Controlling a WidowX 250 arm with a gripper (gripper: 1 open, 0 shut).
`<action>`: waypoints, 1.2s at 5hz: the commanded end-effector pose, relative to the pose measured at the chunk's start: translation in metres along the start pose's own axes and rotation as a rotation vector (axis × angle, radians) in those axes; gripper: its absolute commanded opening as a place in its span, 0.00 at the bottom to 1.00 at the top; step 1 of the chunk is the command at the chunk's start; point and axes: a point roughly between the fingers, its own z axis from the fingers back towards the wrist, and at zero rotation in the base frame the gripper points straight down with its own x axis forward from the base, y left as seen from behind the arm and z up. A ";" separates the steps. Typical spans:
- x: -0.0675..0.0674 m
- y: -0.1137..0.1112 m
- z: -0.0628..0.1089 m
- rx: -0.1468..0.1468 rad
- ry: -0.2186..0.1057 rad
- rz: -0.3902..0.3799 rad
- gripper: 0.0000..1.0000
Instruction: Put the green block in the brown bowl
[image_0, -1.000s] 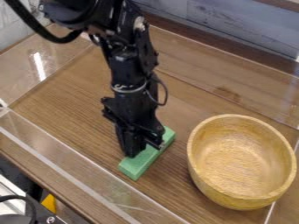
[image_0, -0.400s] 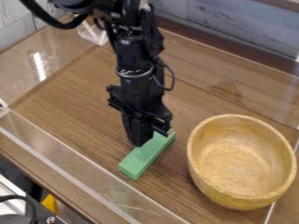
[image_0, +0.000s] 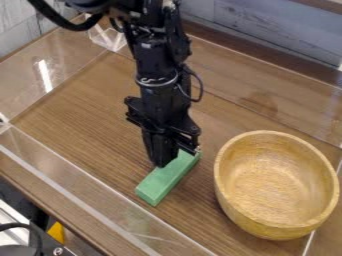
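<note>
We record a wood-grain tabletop (image_0: 80, 120), brown and streaked, enclosed by clear plastic walls (image_0: 80, 205) that catch pale reflections along their edges.

At centre we note the black robot arm (image_0: 154, 60), jointed and matte, with cables at its upper part, descending from eleven o'clock. Its black gripper (image_0: 163, 157) points straight down, the narrow fingers drawn together as far as they go; they meet the upper end of the block, but we cannot tell whether they pinch it or only rest against it.

Directly below, at about six o'clock of the gripper, we list the bright green block (image_0: 164, 180): a long, flat rectangular bar, matte and plain-faced, with crisp edges. It lies on the tabletop with its long axis running from one o'clock to seven o'clock, its far end under the fingertips.

At four o'clock of the frame we list the round, light tan wooden bowl (image_0: 321, 165), thick-rimmed, with visible grain inside. It sits near the block, at the block's three o'clock, not touching it.
</note>
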 end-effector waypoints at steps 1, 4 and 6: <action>0.008 -0.004 0.012 0.003 -0.041 -0.009 0.00; 0.014 -0.009 0.021 -0.009 -0.035 -0.024 0.00; 0.026 -0.010 0.028 -0.006 -0.046 -0.043 0.00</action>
